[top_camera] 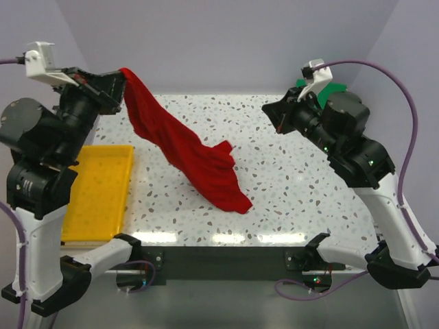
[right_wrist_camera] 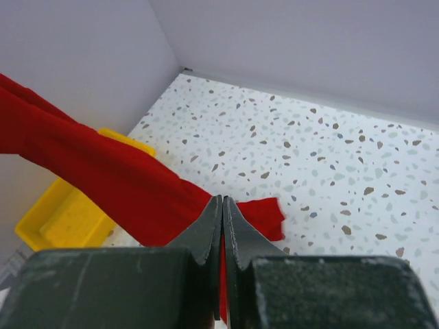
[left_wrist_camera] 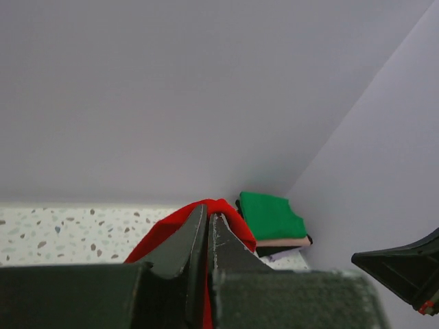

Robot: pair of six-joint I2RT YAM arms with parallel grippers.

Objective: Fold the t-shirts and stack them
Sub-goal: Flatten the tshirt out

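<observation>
While the left gripper [left_wrist_camera: 208,218] pinches the bright red cloth t-shirt [top_camera: 185,152] aloft, tail resting on the speckled table [top_camera: 309,199], I'd have the right gripper [right_wrist_camera: 222,204], closed on nothing, open for a lower corner.

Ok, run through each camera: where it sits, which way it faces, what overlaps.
Top external: above and behind the arms, looking down on the table; both arms show, left gripper holding up the red t-shirt, right gripper shut, empty.
Left wrist: on the left arm, facing the far right corner and the folded stack; its fingers pinch red cloth.
Right wrist: on the right arm, facing left across the table toward the yellow tray; its shut fingers show.
Shared: the red t-shirt, in all three.
</observation>
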